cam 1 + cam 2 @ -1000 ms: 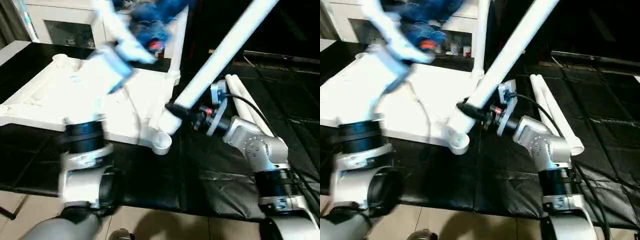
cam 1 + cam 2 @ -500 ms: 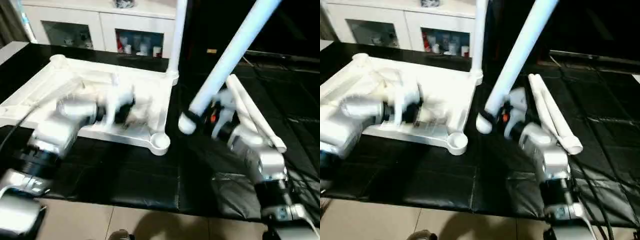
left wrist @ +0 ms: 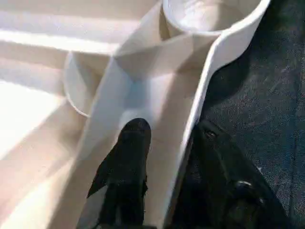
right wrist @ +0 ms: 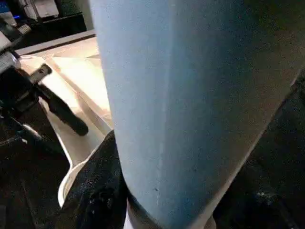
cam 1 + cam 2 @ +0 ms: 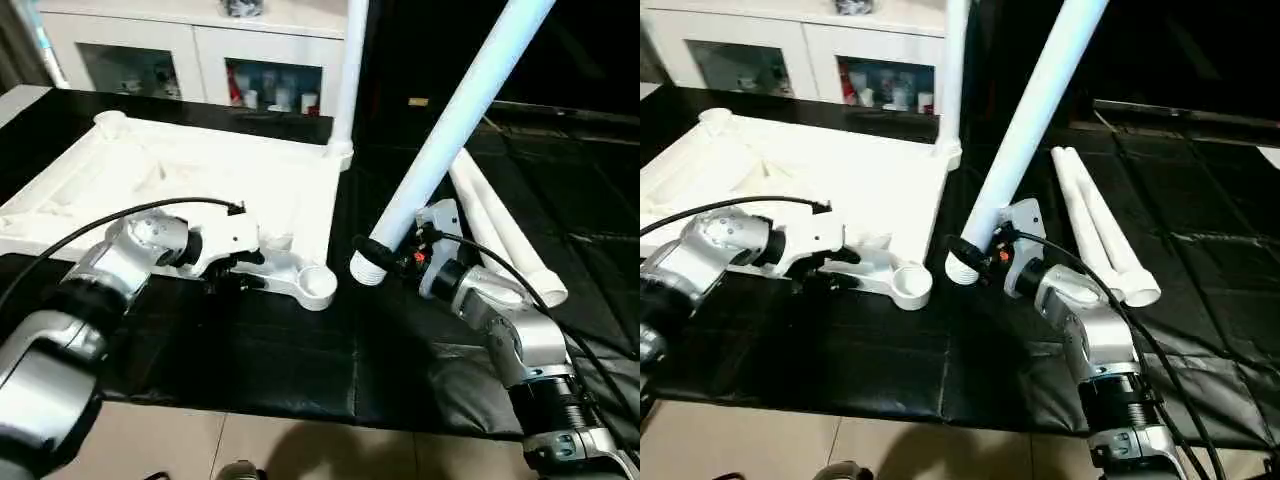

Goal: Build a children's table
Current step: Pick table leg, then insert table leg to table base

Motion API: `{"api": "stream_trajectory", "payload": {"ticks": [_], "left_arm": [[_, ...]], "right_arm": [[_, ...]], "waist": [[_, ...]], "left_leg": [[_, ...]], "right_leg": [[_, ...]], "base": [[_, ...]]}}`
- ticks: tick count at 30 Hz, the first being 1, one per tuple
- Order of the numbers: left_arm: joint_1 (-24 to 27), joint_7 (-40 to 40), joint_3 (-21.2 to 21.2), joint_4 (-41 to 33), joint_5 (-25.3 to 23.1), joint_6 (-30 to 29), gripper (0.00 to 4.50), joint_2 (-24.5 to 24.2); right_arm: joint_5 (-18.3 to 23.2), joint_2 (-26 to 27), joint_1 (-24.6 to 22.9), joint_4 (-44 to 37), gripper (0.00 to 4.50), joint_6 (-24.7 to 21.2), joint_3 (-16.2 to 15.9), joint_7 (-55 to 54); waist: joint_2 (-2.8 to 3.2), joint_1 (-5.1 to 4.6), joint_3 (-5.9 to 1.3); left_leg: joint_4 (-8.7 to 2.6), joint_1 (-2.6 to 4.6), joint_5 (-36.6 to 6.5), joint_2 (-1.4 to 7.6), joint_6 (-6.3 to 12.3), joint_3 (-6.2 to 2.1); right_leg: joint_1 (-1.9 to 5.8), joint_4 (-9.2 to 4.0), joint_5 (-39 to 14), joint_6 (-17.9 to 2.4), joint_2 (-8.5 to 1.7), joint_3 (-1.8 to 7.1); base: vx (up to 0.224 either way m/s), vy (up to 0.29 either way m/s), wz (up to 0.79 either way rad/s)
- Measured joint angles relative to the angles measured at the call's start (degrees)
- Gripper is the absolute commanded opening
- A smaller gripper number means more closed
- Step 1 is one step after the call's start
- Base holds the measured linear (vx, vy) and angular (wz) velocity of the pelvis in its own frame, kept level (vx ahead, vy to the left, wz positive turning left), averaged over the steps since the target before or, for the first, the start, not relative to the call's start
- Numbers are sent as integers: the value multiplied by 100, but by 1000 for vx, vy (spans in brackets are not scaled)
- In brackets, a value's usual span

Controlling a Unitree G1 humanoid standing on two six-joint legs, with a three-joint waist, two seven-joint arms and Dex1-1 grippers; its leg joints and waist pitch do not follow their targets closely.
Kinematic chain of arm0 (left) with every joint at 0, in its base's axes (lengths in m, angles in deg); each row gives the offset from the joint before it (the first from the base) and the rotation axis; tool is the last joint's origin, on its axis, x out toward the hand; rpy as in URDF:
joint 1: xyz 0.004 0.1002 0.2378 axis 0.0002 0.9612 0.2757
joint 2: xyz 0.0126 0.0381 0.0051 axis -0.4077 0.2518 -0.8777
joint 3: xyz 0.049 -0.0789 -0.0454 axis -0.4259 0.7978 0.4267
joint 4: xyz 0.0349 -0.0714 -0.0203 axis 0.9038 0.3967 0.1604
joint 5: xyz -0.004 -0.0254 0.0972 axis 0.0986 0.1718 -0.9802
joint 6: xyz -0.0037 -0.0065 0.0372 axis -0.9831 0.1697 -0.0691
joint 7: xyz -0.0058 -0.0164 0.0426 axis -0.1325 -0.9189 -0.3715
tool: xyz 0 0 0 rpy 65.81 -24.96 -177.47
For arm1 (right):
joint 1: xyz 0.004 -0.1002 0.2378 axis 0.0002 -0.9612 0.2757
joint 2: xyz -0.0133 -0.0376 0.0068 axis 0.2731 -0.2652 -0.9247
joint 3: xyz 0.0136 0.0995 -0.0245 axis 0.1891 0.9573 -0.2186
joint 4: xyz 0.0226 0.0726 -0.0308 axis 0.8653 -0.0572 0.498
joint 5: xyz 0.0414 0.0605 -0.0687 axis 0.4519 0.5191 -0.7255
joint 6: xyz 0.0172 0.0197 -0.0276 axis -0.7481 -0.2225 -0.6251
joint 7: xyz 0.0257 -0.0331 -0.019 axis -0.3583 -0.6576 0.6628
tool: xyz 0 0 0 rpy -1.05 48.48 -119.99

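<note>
The tabletop (image 5: 190, 180) lies upside down on the black mat (image 5: 300, 350), one leg (image 5: 347, 70) already standing at its far corner. It looks stiff, light plastic, best gripped by its frame rim. The left claw (image 3: 164, 157) straddles that rim beside the near socket (image 5: 318, 283), one finger inside, one outside. The right claw (image 5: 395, 255) clamps a tilted loose leg (image 5: 450, 130) near its threaded end, just beside the socket.

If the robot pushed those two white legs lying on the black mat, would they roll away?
Probably. The two loose legs are round and smooth, so a sideways push would likely roll them. They taper, so they might curve. Lying against each other on the soft-looking black mat may slow them.
</note>
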Motion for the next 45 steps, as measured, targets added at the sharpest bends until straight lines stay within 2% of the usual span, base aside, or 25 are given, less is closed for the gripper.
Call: {"api": "stream_trajectory", "payload": {"ticks": [2, 4, 7, 12, 20, 25, 30, 32, 36, 43, 45], "left_arm": [[-97, 49, -2, 274, -47, 126, 138, 68], [-223, 75, -2, 557, -117, 276, 108, 105], [-369, 125, 1, 805, -198, 415, 88, 142], [-592, 402, 7, 1168, -272, 431, 59, 221], [-777, 967, 128, 1370, -260, -253, 15, 515], [-738, 971, 369, 1393, -114, -868, 1, 892], [-487, 456, 822, 1199, 284, -1551, 0, 1367], [-349, 321, 920, 1049, 389, -1569, 0, 1474], [158, 218, 898, 306, 249, -919, 0, 1342], [360, 99, 839, -94, 124, -842, 0, 1285], [397, 69, 843, -144, 84, -779, 55, 1279]], "right_arm": [[0, -14, -8, 0, 191, 0, -5, 41], [0, -17, -10, -4, 191, -3, -27, 79], [1, -25, -16, -5, 191, -11, -54, 110], [8, -66, -32, -50, 191, -28, -71, 233], [27, -135, -51, -174, 191, -59, -75, 336], [105, -164, -45, -218, 191, -204, -64, 363], [156, -193, -9, -218, 191, -345, -51, 363], [157, -193, 14, -218, 191, -379, -52, 362], [92, -196, 119, -51, 191, -381, -52, 326], [10, -197, 283, 105, 191, -366, -70, 322], [-20, -201, 291, 132, 191, -354, -73, 338]], "waist": [[0, 1, 0], [0, 8, 0], [0, 19, 0], [0, 15, 0], [11, -13, -6], [48, -6, -25], [69, -4, -37], [69, -15, -37], [75, -17, -41], [78, -5, -43], [78, -5, -43]], "left_leg": [[0, 0, 0, 0, 0, 0], [0, 0, 1, 0, -1, 0], [0, 0, 1, -1, 0, 1], [0, 0, 0, 0, 1, 1], [0, 12, -3, 0, 5, 10], [0, 37, -4, -4, 6, 11], [1, 49, -3, -4, 6, 10], [1, 48, -3, -3, 6, 10], [-4, 44, -3, 2, 5, 5], [-4, 39, -3, 0, 6, 7], [-5, 40, -3, 0, 5, 6]], "right_leg": [[0, 0, 0, -1, 0, 0], [1, 0, 1, -1, 0, 0], [1, 0, 2, -4, -1, 1], [0, -2, 2, -4, -1, 1], [7, -4, 2, -6, -1, 7], [33, -6, 4, -9, -5, 9], [45, -6, 5, -11, -6, 7], [44, -7, 5, -11, -6, 7], [40, -8, 3, -8, -2, 0], [38, -14, 2, -7, -3, 2], [38, -13, 2, -7, -3, 2]], "base": [[0, 0, 0], [0, 0, 0], [0, 0, 0], [0, 0, 0], [0, 0, 0], [0, 0, 0], [0, 0, 0], [0, 0, 0], [0, 0, 0], [0, 0, 0], [0, 0, 0]]}}
